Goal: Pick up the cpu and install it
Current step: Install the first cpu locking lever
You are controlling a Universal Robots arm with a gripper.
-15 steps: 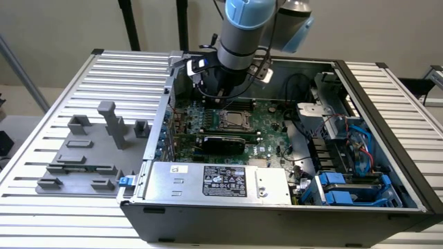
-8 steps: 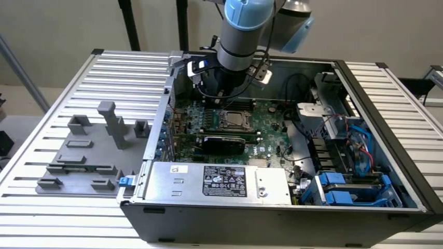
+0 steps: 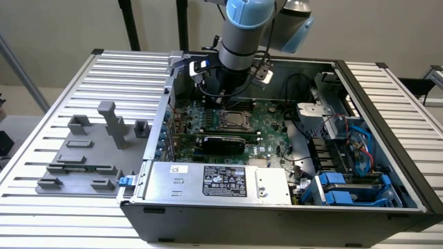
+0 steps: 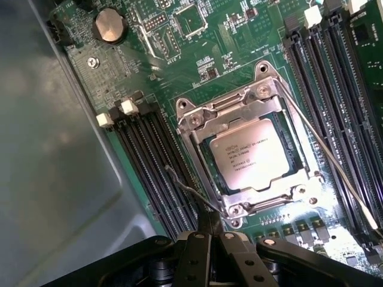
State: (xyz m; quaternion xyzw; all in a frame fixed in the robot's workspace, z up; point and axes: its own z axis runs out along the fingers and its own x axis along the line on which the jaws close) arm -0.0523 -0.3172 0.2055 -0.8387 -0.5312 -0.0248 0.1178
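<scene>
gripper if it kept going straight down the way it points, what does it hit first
Probably the metal socket frame at its near corner, by the thin lever wire, beside the cpu seated in it. The shut gripper sits close above; depth is hard to judge.

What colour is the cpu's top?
Shiny silver-white with dark printed text; the cpu shows best in the wrist view.

light: even, bright | glare: cpu (image 4: 250, 154) top | focus: sharp
</scene>
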